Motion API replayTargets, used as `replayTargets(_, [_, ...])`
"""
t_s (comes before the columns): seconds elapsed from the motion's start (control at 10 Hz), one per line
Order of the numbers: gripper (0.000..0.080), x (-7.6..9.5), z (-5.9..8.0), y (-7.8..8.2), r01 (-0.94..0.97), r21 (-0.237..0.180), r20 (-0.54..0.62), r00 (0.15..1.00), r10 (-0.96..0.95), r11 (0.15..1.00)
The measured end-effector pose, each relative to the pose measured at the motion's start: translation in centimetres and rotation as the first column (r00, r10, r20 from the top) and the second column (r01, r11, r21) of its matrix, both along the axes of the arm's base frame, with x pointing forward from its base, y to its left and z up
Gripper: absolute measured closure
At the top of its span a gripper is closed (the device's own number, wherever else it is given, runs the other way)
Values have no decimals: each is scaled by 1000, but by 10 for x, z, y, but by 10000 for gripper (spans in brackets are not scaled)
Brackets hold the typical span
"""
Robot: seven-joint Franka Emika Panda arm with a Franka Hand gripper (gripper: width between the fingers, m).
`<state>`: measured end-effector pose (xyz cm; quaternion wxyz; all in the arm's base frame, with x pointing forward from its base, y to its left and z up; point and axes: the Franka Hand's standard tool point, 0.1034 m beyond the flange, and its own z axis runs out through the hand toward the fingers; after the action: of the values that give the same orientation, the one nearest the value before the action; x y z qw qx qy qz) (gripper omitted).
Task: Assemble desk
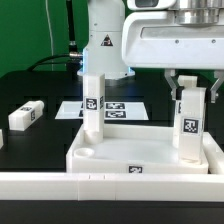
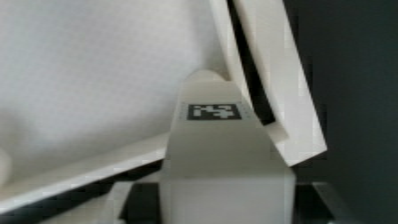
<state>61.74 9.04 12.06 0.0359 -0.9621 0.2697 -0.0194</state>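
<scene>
The desk's white slab [image 1: 110,152] lies flat with its raised rim up. One white leg [image 1: 93,105] stands upright at its far corner on the exterior view's left. A second tagged leg [image 1: 190,122] stands at the corner on the exterior view's right, and my gripper [image 1: 190,88] is shut on its upper part from above. In the wrist view that leg [image 2: 217,130] runs down from between the dark fingers [image 2: 146,200] to the slab [image 2: 89,90], close against its rim [image 2: 267,80]. The leg's foot shows in the exterior view.
A loose tagged white leg [image 1: 28,115] lies on the black table at the exterior view's left. The marker board [image 1: 118,108] lies behind the slab. A long white rail [image 1: 60,186] runs along the front. The arm's white base [image 1: 105,45] stands behind.
</scene>
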Motion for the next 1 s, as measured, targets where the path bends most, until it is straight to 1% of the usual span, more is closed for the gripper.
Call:
replayTargets(0.2, [509, 0, -1, 1, 165, 28, -11, 986, -165, 986])
replayTargets(0.3, [509, 1, -1, 3, 277, 40, -10, 961, -277, 960])
replayTargets(0.5, [509, 1, -1, 4, 377, 45, -21, 926, -377, 925])
replayTargets(0.7, [509, 1, -1, 4, 507, 53, -38, 862, -505, 860])
replayTargets(0.8, [509, 1, -1, 5, 572, 58, -47, 820, -571, 818])
replayTargets(1.0, [509, -1, -2, 5, 738, 91, -74, 675, -734, 669])
